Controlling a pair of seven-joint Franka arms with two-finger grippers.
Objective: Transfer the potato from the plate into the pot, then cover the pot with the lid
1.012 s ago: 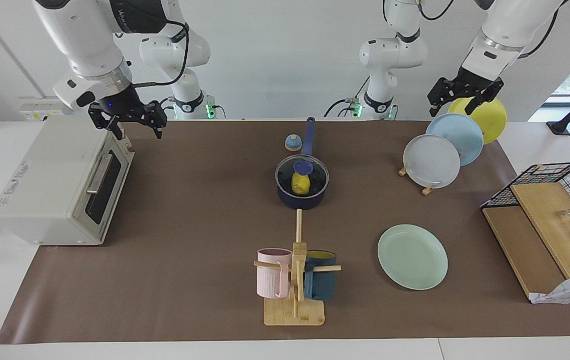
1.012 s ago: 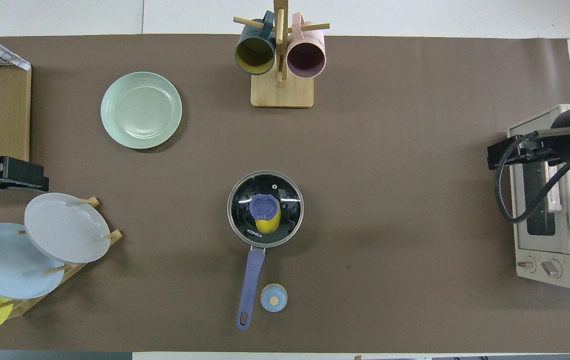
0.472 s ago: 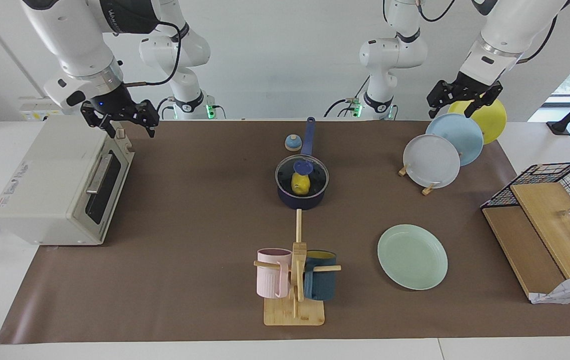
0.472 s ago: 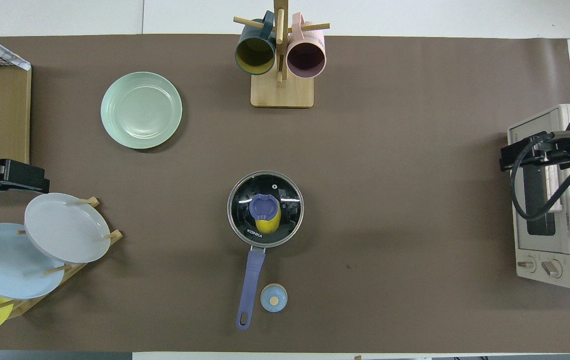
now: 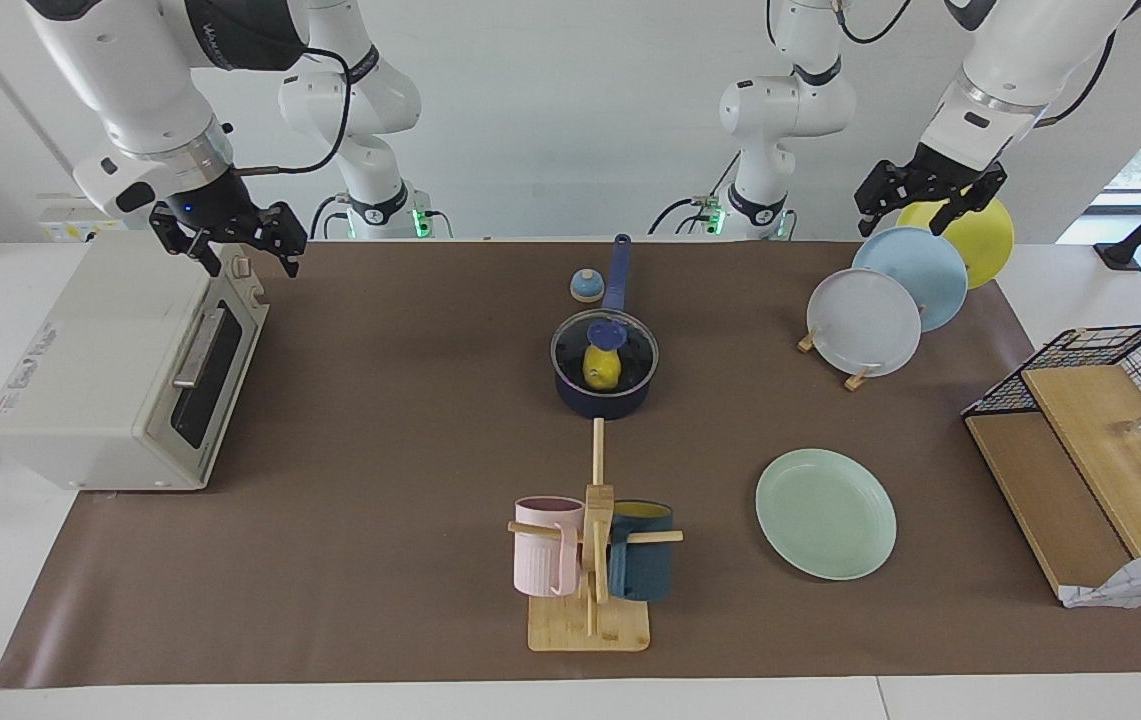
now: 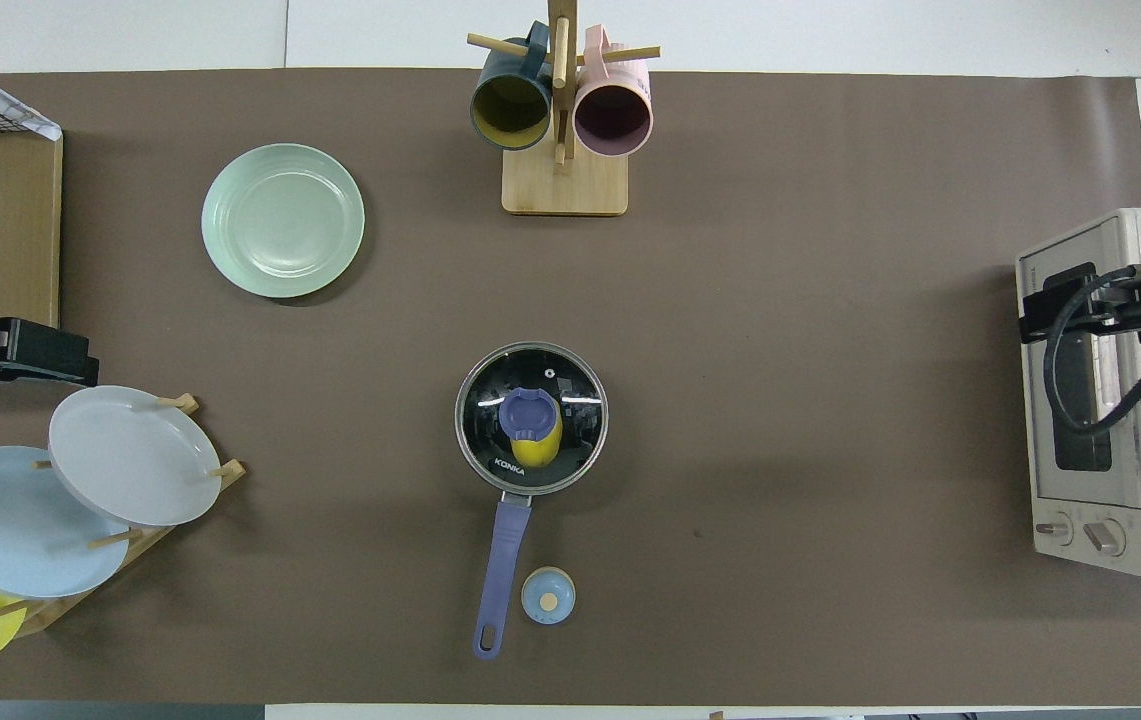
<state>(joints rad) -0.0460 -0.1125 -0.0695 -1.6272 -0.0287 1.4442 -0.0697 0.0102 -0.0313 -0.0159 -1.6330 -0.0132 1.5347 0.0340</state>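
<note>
The dark navy pot (image 5: 602,402) stands mid-table, its long blue handle (image 6: 500,570) pointing toward the robots. On it sits the clear glass lid (image 6: 575,400) with its blue knob (image 5: 607,332). Through the glass shows the yellow potato (image 5: 601,372), inside the pot. The mint-green plate (image 5: 826,513) lies bare, farther from the robots and toward the left arm's end. My right gripper (image 5: 245,260) hangs open and holding nothing over the toaster oven. My left gripper (image 5: 908,220), also open and holding nothing, is raised over the plate rack.
A toaster oven (image 5: 120,370) stands at the right arm's end. A rack of upright grey, blue and yellow plates (image 5: 865,320) and a wire-and-wood shelf (image 5: 1080,440) are at the left arm's end. A mug tree (image 5: 592,545) stands farther out; a small bell (image 5: 586,286) sits beside the pot handle.
My right gripper has drawn away from the table's middle, farther over the toaster oven. The left gripper has not moved. Pot, lid, potato and plate have not moved.
</note>
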